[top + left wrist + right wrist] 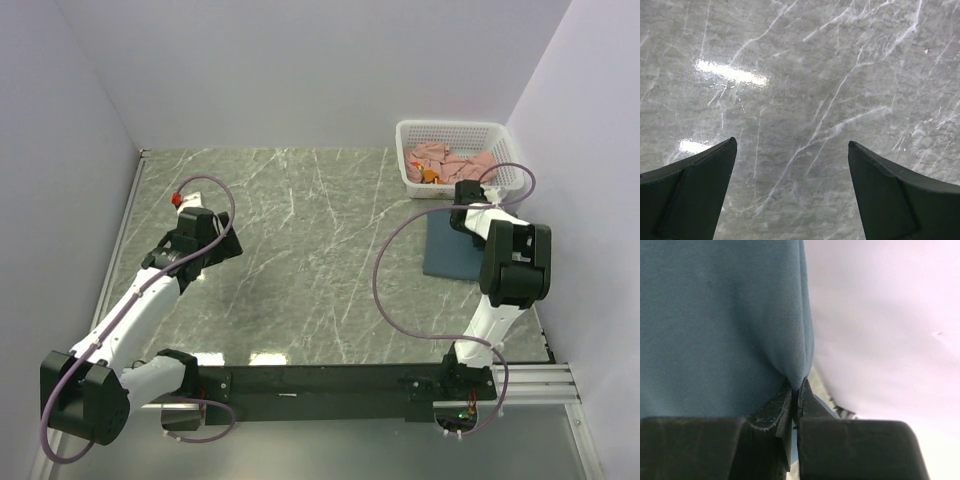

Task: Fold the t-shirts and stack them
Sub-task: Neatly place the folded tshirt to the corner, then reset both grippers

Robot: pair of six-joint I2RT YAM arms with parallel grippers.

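Note:
A dark slate-blue t-shirt (pixel 447 257) lies folded flat on the table's right side, in front of the basket. My right gripper (pixel 796 386) is shut, pinching a fold at the edge of this blue cloth (pixel 715 325). From above, the right gripper (pixel 468 222) sits over the shirt's far right part. Salmon-pink t-shirts (pixel 440 158) lie crumpled in the white basket (pixel 448 128). My left gripper (pixel 791 144) hangs open over bare marble with nothing between its fingers. In the top view the left gripper (pixel 222 245) is at the left of the table, far from the shirts.
The white lattice basket stands at the back right corner, against the right wall (pixel 590 150). Something small and orange (pixel 429 176) lies among the pink cloth. Grey marble tabletop (pixel 310 250) spreads between the two arms. A metal rail (pixel 130 215) runs along the left edge.

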